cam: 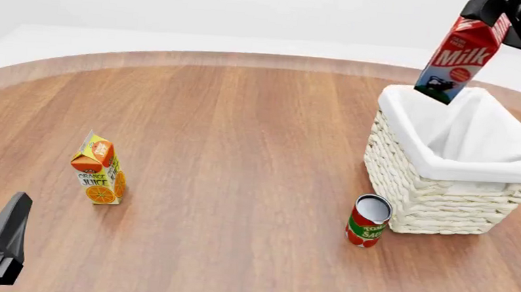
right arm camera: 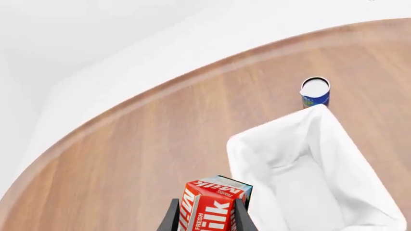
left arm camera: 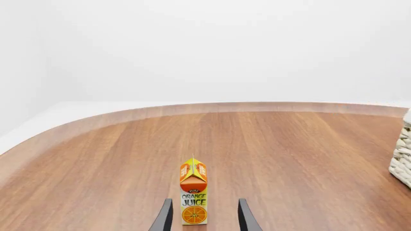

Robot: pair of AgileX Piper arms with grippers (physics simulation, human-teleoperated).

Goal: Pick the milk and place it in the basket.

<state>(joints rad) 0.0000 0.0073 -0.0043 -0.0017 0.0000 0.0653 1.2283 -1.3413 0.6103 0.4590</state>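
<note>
The milk (cam: 456, 57), a red carton with white lettering and a blue-white base, hangs tilted in the air above the far left corner of the basket (cam: 439, 191). My right gripper (cam: 496, 14) is shut on its top. In the right wrist view the milk (right arm camera: 209, 207) sits between the two dark fingers, just beside the basket's white liner (right arm camera: 308, 163). My left gripper (left arm camera: 204, 216) stands open low over the table at the near left, with the juice carton just beyond its fingers; only one finger (cam: 6, 229) shows in the front view.
An orange juice carton (cam: 99, 170) stands upright on the left of the wooden table. A red sauce can (cam: 367, 221) stands against the basket's near left corner, also seen from above as a can (right arm camera: 315, 91). A strip of the basket's wicker (left arm camera: 403, 156) shows in the left wrist view.
</note>
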